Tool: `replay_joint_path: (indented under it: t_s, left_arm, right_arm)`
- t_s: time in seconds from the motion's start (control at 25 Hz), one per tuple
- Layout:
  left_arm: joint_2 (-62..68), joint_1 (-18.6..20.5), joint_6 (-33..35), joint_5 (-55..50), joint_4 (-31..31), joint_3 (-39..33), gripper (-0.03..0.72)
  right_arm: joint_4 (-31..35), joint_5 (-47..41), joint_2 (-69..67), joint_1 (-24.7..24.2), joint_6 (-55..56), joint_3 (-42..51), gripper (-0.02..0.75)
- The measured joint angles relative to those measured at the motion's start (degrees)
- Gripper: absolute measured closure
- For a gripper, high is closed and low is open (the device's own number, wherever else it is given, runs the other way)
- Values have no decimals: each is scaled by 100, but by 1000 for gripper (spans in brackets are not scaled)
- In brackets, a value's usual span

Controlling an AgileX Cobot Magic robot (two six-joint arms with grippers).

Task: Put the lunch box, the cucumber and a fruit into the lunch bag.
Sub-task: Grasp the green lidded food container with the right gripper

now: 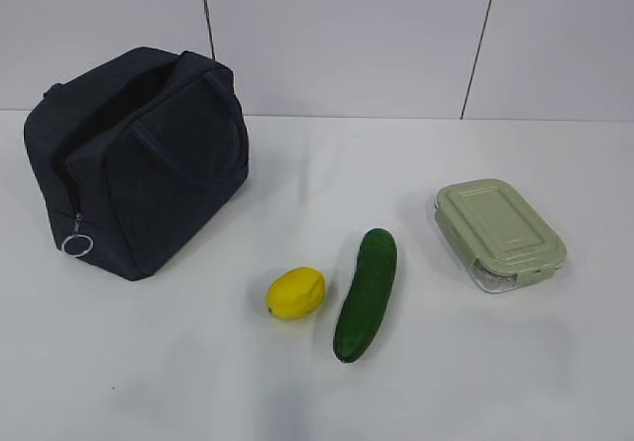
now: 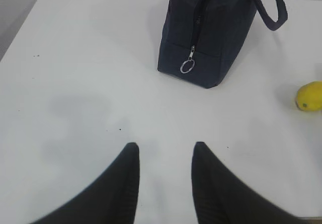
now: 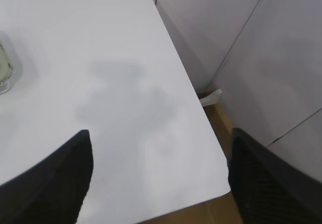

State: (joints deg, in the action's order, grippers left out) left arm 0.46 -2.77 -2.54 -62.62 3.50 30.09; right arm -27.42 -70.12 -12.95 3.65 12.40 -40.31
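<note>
Navy fabric marks the lunch bag (image 1: 139, 159) at the counter's (image 1: 178, 372) left, its top gaping. Next come the fruit (image 1: 295, 292), the cucumber (image 1: 366, 293), and the lunch box (image 1: 499, 233) farthest right, all on the counter, so nothing is packed yet. Both arms hover empty: the left gripper (image 2: 163, 156) fingers apart, the right gripper (image 3: 160, 156) fingers spread wide.

Matt cloth lunch bag (image 1: 139, 164) (metal ring), glossy cucumber (image 1: 366, 293)
</note>
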Motion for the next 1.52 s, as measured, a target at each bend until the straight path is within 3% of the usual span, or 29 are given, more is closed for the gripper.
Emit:
replay_joint_path:
  t_s: [0.36, 0.76, 1.04, 1.52]
  left_arm:
    - [0, 0, 0, 0, 0, 0, 448]
    - [0, 0, 0, 0, 0, 0, 448]
    - [0, 0, 0, 0, 0, 0, 448]
    - [0, 0, 0, 0, 0, 0, 448]
  right_arm:
    - [-115, -224, -796, 231, 75, -512, 117]
    - [-893, -251, -2259, 231, 75, -2559, 141]
    - [-129, -176, -3504, 231, 88, -3979, 146]
    - [485, 49, -5374, 231, -278, -5116, 148]
